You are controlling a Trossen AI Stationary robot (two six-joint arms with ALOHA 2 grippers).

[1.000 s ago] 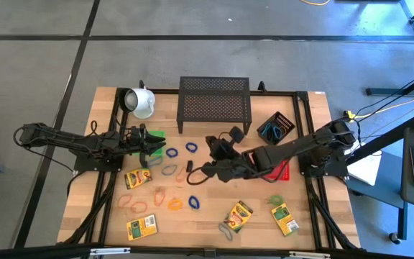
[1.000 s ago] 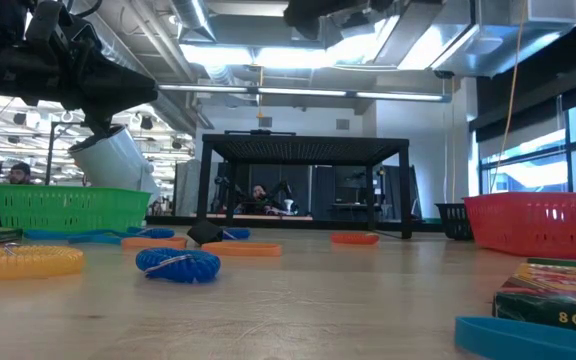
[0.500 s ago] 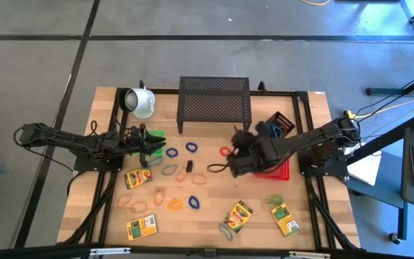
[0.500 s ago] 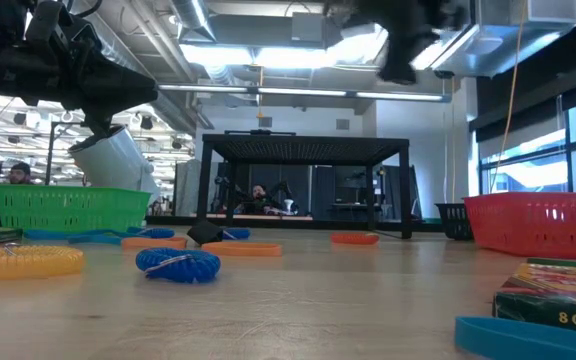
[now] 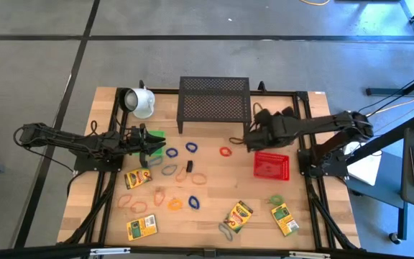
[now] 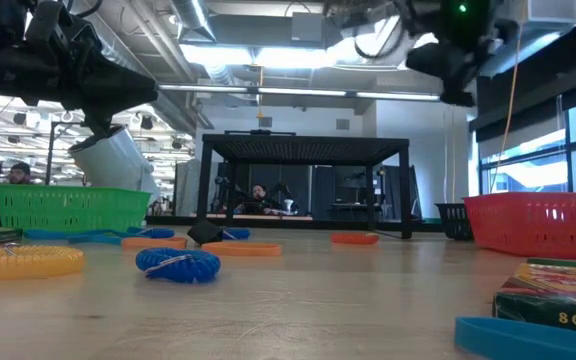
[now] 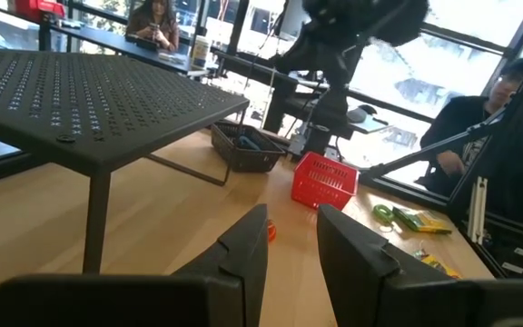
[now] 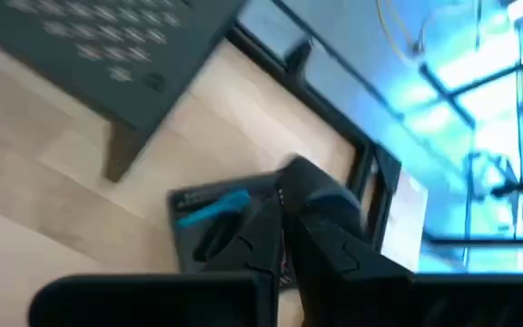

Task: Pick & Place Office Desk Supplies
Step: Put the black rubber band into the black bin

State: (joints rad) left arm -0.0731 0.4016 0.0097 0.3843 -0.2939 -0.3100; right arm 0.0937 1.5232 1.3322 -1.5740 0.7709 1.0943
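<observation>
Rubber-band loops lie flat on the wood: blue (image 5: pixel 172 152), red (image 5: pixel 226 152) and orange (image 5: pixel 175 204). A black clip (image 5: pixel 190 167) and crayon boxes (image 5: pixel 238 214) lie among them. My right gripper (image 5: pixel 250 139) is raised near the rack's right legs and is shut. In its wrist view it hangs over a small black basket (image 8: pixel 209 238) that holds a blue band (image 8: pixel 212 207). My left gripper (image 5: pixel 149 141) hovers open over the green basket (image 5: pixel 156 134), its fingers (image 7: pixel 248 247) empty. Whether any part of the thin dark loop at my right gripper is pinched between its two shut fingers (image 8: pixel 263 238) is too small to tell. The loop is lifted clear of the table and sticks out from the gripper's body toward the table's left.
The black mesh rack (image 5: pixel 214 103) stands at the far edge, with the white mug (image 5: pixel 141 102) on its side to the left of it. A red basket (image 5: pixel 272 165) sits below my right arm. Crayon boxes (image 5: pixel 141 227) lie near the front edge. People sit beyond the table (image 7: pixel 479 136).
My right gripper has moved across from the table's middle beside the black clip. It has swung toward the far right edge and the small black basket, the thin dark loop moving with it. The red band it covered now shows.
</observation>
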